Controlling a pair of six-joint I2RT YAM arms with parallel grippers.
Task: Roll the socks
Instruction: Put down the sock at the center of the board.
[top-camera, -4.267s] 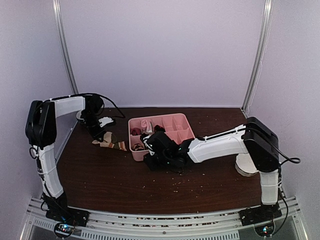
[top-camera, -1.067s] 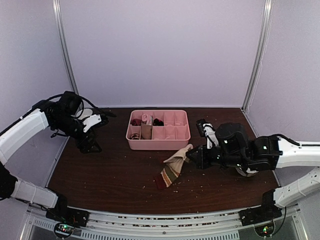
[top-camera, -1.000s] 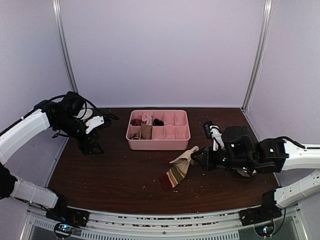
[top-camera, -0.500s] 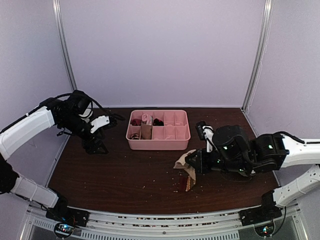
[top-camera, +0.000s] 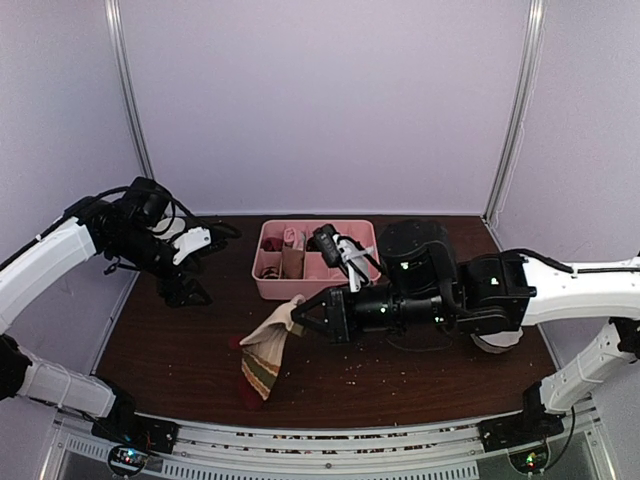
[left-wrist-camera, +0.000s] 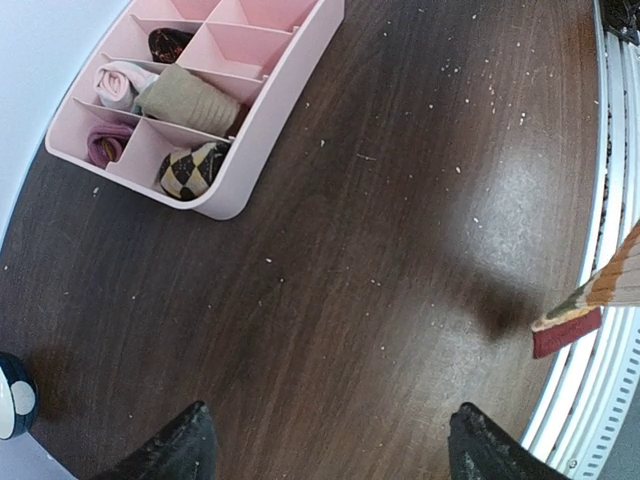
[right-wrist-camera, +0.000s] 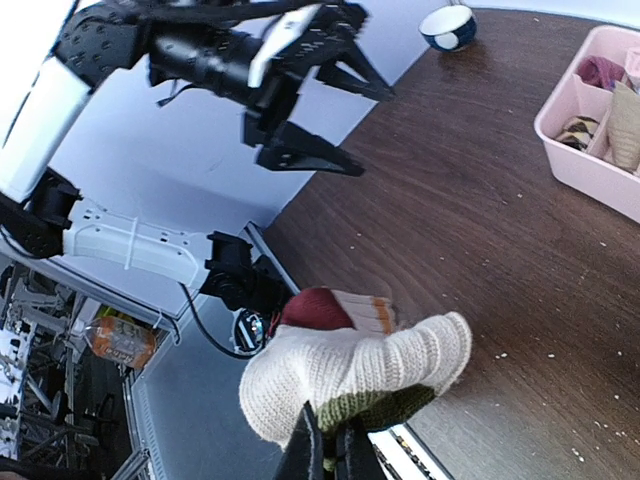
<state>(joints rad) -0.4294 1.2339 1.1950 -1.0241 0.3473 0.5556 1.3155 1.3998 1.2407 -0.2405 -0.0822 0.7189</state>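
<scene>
My right gripper (top-camera: 306, 318) is shut on the cuff of the beige-tan striped sock (top-camera: 264, 357), which hangs from it above the table's front left-centre. In the right wrist view the sock (right-wrist-camera: 352, 362) bulges over the shut gripper (right-wrist-camera: 330, 445), cream knit with an olive band and a maroon toe. The sock's maroon tip (left-wrist-camera: 568, 333) shows at the right edge of the left wrist view. My left gripper (top-camera: 187, 288) hovers open over bare table at the far left, its fingertips (left-wrist-camera: 190, 448) wide apart with nothing between them. A rolled black diamond-patterned sock (left-wrist-camera: 190, 171) sits in the tray.
The pink divided tray (top-camera: 322, 290) stands at the back centre and holds several rolled socks (left-wrist-camera: 187, 97). A small blue-and-white bowl (right-wrist-camera: 447, 26) sits in the far left corner. Crumbs speckle the dark wooden table (top-camera: 190, 350). A metal rail (left-wrist-camera: 600, 200) runs along the near edge.
My right arm has swung left across the table with the striped sock, from right of centre to left of centre. The left arm has risen and its gripper has opened.
</scene>
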